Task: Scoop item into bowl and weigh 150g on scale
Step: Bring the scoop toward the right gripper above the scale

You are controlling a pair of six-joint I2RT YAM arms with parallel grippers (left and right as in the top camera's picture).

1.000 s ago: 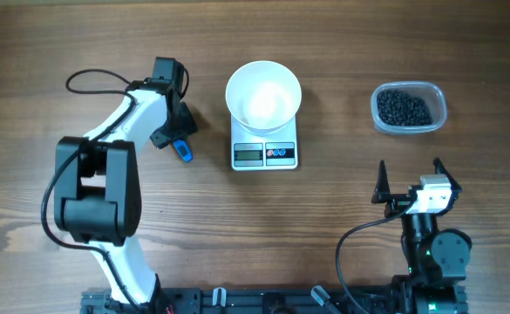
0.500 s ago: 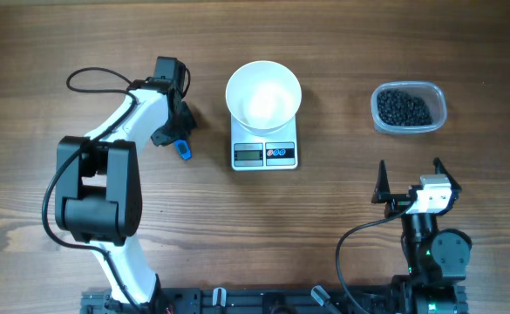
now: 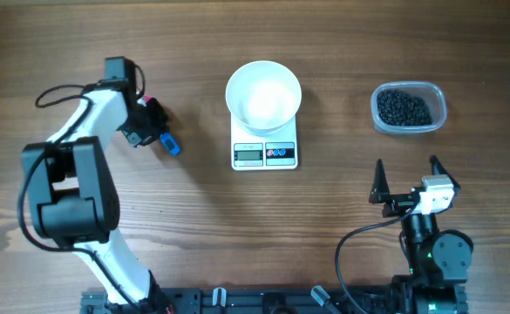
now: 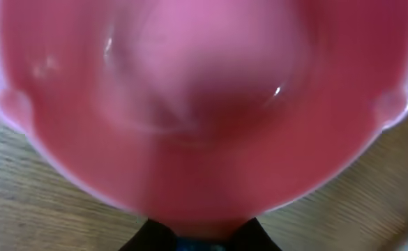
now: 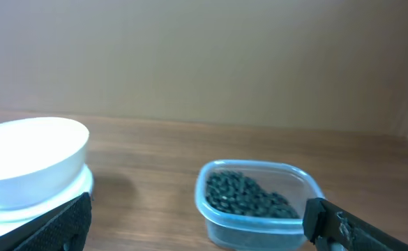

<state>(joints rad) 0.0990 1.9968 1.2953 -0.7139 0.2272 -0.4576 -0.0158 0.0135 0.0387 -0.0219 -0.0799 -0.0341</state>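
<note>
The left fingers (image 4: 146, 240) pinch the pink scoop (image 4: 204, 104) just ahead of them, while the right fingers (image 5: 343, 224) stand spread wide, black beans (image 5: 242, 192) in a clear tub (image 5: 259, 231) between and beyond them.

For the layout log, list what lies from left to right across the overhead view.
Left pincer gripping the scoop → white bowl on the scale → clear tub of black beans.
</note>
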